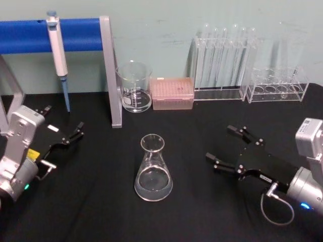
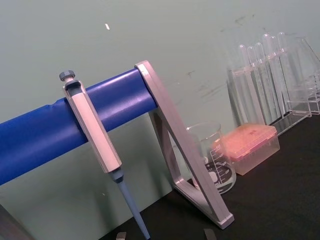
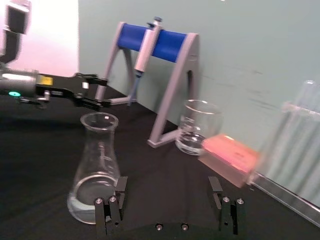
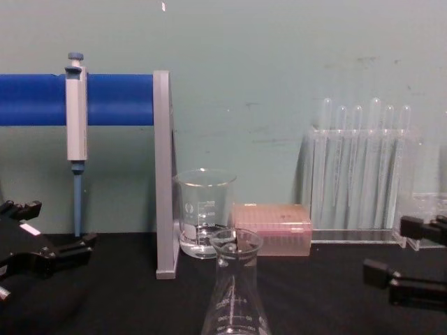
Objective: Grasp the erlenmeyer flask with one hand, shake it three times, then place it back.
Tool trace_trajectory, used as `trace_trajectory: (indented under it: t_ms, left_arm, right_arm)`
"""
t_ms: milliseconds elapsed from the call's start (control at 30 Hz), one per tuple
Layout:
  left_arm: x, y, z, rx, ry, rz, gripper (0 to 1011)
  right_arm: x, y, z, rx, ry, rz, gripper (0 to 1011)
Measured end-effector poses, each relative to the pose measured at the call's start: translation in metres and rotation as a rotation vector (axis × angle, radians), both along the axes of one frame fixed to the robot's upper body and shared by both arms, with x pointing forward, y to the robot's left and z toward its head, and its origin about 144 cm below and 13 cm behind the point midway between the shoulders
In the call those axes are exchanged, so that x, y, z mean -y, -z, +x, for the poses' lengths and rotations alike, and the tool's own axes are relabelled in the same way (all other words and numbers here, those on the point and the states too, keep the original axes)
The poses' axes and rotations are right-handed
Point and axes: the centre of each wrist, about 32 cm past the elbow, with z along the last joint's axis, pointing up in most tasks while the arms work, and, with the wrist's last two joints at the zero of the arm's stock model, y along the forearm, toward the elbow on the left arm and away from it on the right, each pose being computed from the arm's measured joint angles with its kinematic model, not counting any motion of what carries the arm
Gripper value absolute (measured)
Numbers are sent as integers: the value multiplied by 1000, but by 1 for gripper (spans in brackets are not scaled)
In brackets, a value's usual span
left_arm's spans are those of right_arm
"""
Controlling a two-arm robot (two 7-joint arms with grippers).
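The flask stands upright near the middle of your black surface. It rests on its wide base with a little clear liquid at the bottom, and nothing is touching it. Bare cloth surrounds it on every side.

Your right claw hovers low over the surface to the flask's right. It is released, with its fingers spread wide and aimed toward the flask across a clear gap. In the right wrist view, the flask sits just outside one finger, not between the pair.

Your left claw hangs at the left side, also released. It is well apart from the flask and near the foot of the pipette stand.

Behind the flask, a row of things lines the back edge against the wall:
- The stand's grey leg and blue bar, with a pipette hanging from the bar.
- A beaker just beside the leg.
- A pink tip box touching or nearly touching the beaker.
- A tall tube rack.
- A lower rack by the right back corner.

The beaker is the nearest thing behind the flask, with open cloth between the two. The front half of the surface is bare between the two arms.
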Motion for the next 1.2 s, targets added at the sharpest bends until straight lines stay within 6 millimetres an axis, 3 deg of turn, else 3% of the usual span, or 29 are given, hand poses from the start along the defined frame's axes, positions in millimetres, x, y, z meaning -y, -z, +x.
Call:
trace_trajectory:
  t_ms: [467,1200]
  left_arm:
    - [0,0,0,0,0,0,1001]
    - [0,0,0,0,0,0,1001]
  right_arm:
    - [-14,6,12,-31,-118,37,1000]
    - [-39,12,47,-112,-232,81,1000]
